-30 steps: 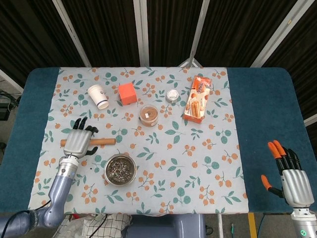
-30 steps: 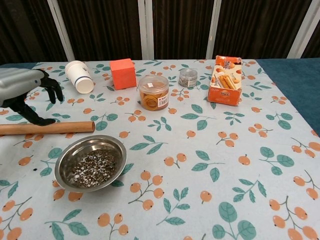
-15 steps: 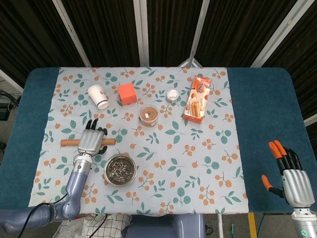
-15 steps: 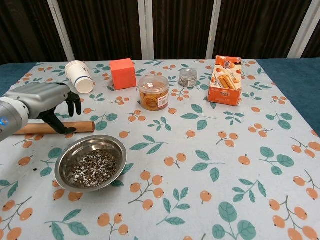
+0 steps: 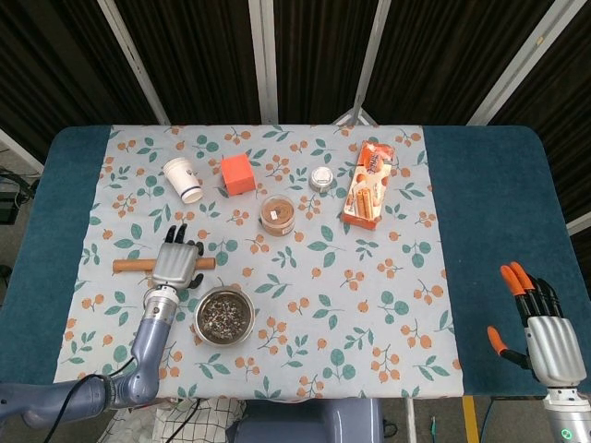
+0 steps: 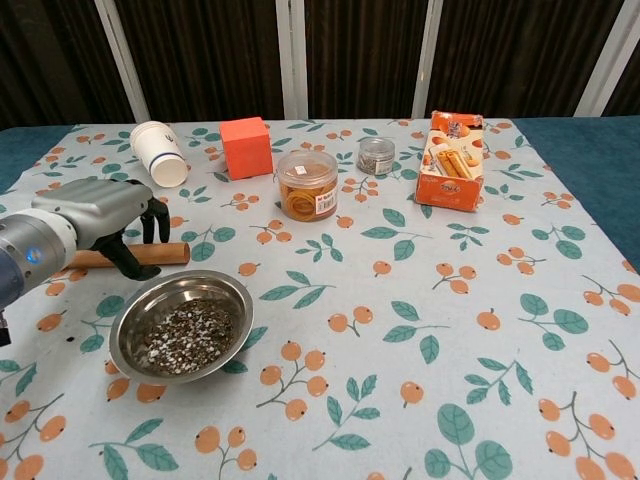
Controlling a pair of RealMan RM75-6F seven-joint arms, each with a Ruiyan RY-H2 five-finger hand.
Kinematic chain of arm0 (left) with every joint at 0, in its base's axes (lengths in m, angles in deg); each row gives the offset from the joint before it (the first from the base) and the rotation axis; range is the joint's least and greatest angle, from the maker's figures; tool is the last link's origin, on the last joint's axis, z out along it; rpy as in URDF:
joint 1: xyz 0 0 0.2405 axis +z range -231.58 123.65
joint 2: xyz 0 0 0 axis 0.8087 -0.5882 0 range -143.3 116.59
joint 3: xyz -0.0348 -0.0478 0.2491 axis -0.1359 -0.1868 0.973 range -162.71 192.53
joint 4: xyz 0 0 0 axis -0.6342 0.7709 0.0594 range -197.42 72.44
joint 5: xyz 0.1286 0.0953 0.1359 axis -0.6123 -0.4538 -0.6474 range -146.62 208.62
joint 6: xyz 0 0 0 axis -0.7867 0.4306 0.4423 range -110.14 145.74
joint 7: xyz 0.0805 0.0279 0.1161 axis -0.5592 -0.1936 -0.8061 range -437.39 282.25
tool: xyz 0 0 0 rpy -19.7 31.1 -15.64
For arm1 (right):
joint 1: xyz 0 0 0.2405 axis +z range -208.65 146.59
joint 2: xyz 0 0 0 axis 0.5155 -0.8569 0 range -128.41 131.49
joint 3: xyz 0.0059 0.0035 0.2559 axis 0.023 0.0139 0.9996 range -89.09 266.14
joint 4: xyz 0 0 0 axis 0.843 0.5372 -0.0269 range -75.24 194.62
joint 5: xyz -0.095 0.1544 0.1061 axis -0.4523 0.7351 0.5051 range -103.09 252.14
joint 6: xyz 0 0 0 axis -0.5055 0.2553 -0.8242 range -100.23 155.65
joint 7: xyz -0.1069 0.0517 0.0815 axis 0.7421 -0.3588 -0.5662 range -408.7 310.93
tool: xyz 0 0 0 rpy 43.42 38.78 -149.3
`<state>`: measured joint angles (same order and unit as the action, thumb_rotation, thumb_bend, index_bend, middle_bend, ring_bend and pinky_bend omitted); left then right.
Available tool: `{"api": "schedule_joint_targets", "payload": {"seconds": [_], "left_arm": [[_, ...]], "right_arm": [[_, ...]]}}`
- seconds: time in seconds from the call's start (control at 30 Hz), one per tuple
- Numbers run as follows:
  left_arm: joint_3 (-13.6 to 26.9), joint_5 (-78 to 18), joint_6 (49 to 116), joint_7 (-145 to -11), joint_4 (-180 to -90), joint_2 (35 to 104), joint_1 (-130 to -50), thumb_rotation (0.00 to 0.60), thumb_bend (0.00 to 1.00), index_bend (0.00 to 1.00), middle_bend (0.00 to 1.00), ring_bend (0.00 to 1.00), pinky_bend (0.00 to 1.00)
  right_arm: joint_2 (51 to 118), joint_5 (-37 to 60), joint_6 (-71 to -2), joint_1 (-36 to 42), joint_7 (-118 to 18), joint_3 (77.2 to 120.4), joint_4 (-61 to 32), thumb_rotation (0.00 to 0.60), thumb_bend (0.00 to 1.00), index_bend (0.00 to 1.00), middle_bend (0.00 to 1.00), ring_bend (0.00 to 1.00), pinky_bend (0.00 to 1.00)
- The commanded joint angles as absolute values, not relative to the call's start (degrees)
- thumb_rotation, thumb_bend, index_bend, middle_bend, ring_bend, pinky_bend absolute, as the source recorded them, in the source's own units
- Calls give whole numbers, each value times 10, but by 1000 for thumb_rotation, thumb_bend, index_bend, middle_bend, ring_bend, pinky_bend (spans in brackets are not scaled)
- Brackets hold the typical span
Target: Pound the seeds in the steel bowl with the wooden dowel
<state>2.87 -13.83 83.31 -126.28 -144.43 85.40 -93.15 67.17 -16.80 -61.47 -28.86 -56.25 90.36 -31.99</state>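
The wooden dowel [image 5: 129, 266] [image 6: 172, 253] lies flat on the floral cloth, just behind the steel bowl [image 5: 223, 290] [image 6: 186, 285]. Dark and pale seeds [image 5: 223, 317] [image 6: 185, 335] fill the bowl's bottom. My left hand [image 5: 175, 262] [image 6: 95, 214] lies over the right part of the dowel, dark fingers draped across it and apart, thumb on the near side. It hides the dowel's middle, and no firm grip shows. My right hand [image 5: 545, 337] hangs open off the table's near right corner, orange fingertips spread, holding nothing.
At the back stand a tipped paper cup [image 5: 183, 179] [image 6: 158, 153], an orange cube [image 5: 238, 173] [image 6: 246, 147], a lidded jar [image 5: 277, 214] [image 6: 307, 184], a small tin [image 5: 321, 178] [image 6: 376, 155] and a snack box [image 5: 367, 185] [image 6: 454, 160].
My left hand slid right along the dowel, from its left part to its right part near the bowl. Dowel, bowl and right hand stayed put.
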Motion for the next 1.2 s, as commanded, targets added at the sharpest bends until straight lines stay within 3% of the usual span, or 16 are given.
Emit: {"api": "schedule_joint_targets", "payload": {"seconds": [0.03,0.27,0.5,0.6,1.2], "left_arm": [[30,-136,833,-1263,-1441,858,-935,600,415,405,414,21,0],[37,-127,837,-1265,-1432,865,-937,600,436,432,466,40,0],[40,-172,851,-1220,-1442,860,-930,600,540,587,659,160,40],[40,-215,868,-1174,-1463,847,-919,600,556,622,695,189,68],[20,-411,948,-968,-1636,717,-868,600,587,651,724,205,84]], "right_arm": [[672,-168,-614,-288,-562,904,-320,600,367,0,0,0,0],[672,-167,-613,-288,-564,903,-321,600,367,0,0,0,0],[672,-168,-613,-289,-565,902,-323,600,367,0,0,0,0],[672,-168,-614,-289,-563,903,-322,600,366,0,0,0,0],[675,-163,-613,-290,-556,904,-326,600,367,0,0,0,0]]}}
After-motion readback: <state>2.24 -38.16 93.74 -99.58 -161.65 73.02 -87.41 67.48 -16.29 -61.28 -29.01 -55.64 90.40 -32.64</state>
